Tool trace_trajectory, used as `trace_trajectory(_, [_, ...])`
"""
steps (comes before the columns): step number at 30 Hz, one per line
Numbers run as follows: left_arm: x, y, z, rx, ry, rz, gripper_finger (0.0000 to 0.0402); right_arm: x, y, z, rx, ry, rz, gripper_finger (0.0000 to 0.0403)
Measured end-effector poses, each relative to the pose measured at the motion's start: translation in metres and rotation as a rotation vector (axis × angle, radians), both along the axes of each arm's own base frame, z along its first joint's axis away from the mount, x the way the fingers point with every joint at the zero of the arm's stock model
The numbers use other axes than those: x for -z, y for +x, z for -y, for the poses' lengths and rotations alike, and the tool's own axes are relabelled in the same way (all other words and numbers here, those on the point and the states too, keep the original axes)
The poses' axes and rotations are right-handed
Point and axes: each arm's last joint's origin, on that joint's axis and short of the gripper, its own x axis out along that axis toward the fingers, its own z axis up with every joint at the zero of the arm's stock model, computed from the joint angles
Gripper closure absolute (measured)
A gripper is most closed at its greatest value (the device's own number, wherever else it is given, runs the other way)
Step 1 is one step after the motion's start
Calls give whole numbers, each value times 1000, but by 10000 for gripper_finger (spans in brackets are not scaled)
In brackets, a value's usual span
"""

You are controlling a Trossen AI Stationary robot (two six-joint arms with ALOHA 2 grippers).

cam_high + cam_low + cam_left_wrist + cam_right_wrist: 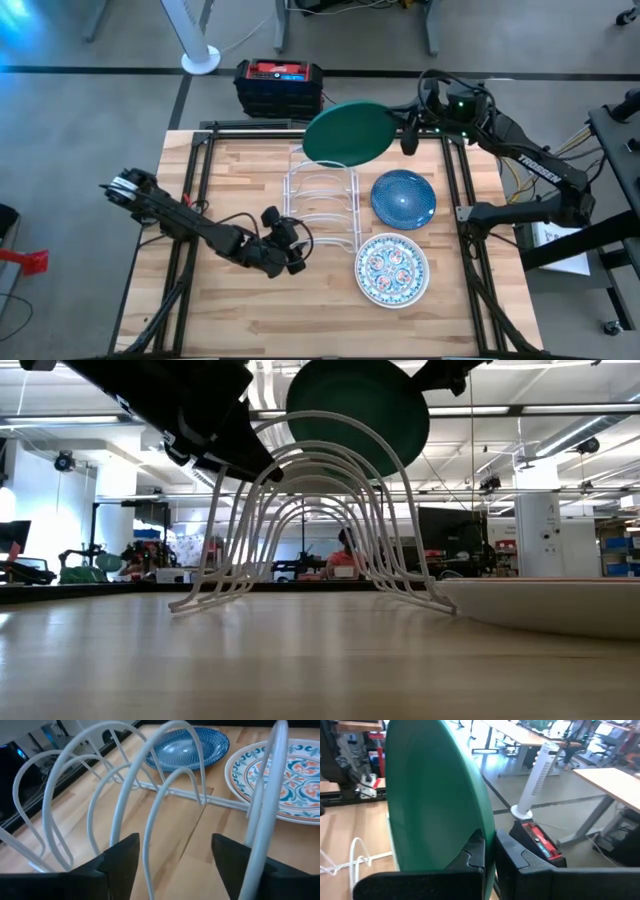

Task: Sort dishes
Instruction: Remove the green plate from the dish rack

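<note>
Green dish [348, 132]: clamped by its rim in the right gripper [408, 135], held above the far end of the wire rack [322, 205] for slotting. Left gripper [290, 243]: fingers apart, empty, at the rack's near-left side. Blue dish [403, 198] and floral dish [392, 269]: flat on the table [230, 310], right of the rack, awaiting sorting.

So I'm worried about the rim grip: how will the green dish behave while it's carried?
The green dish looks rigid, so it may slip. The right gripper pinches only its rim, so it could swing.
</note>
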Motion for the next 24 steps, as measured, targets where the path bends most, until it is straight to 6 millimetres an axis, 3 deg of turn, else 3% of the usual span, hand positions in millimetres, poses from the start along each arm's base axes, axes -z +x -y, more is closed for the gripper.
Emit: trace_trajectory(24, [-29, 4, 3, 60, 7, -10, 157, -11, -22, -12, 75, -26, 19, 397])
